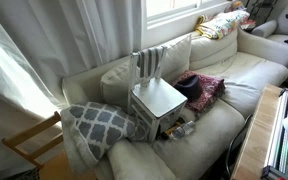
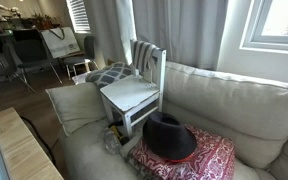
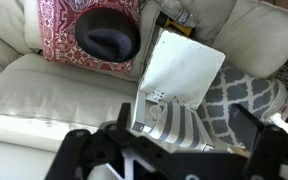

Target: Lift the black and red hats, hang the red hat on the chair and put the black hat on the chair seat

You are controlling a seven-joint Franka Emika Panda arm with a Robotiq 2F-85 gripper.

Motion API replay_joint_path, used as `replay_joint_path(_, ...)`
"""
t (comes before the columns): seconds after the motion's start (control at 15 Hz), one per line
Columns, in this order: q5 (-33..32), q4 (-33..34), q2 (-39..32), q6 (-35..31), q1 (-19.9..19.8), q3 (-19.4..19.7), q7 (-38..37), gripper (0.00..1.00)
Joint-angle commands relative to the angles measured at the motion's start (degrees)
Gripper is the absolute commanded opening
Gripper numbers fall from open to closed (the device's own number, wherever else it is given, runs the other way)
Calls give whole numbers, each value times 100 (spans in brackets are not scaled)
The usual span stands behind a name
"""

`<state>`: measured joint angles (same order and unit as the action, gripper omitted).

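Looks down on the sofa past the gripper, jaws spread wide, grasping nothing, not yet near any hat.

Shows the black hat resting on the flat red patterned cloth, just beside the chair. Shows the chair upright on the sofa cushion, seat bare, between the hat and a grey patterned pillow. Shows only a red rim of the red hat, in 2 of the 3 views; seemingly it lies under the black hat.

Seems to be before the 1st lift, with 2 hats to move.

Possible troubles from here:

1. Pinching the cloth together with the black hat, because of the soft brim lying flat on the fabric; then dragging the cloth along.
2. Taking 2 hats in 1 grasp, if stacked, and so putting the wrong hat on the seat.
3. Crushing the soft crown and losing the hat on the way, from a too shallow pinch.
4. Tipping the chair, standing on a yielding cushion and not on firm ground; needs only a small push on the back, draped with a striped cloth.
5. Letting the red hat slide off the back, if released off-centre over the top rail.
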<state>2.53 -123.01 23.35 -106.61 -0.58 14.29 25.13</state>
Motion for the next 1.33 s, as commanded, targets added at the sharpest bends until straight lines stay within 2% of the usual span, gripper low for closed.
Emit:
replay_joint_path(0.0,40,14,-15,15,-100,-82,32,100)
replay_joint_path(0.6,39,14,-15,15,-101,-82,32,100)
replay_joint_path(0.73,53,85,-401,266,-65,34,386,100)
replay_joint_path(0.8,130,97,-543,365,17,138,897,100)
replay_joint_path(0.87,110,-157,-650,72,51,92,1119,100)
replay_joint_path(1.27,481,-522,-1642,-616,-4,-55,3148,100)
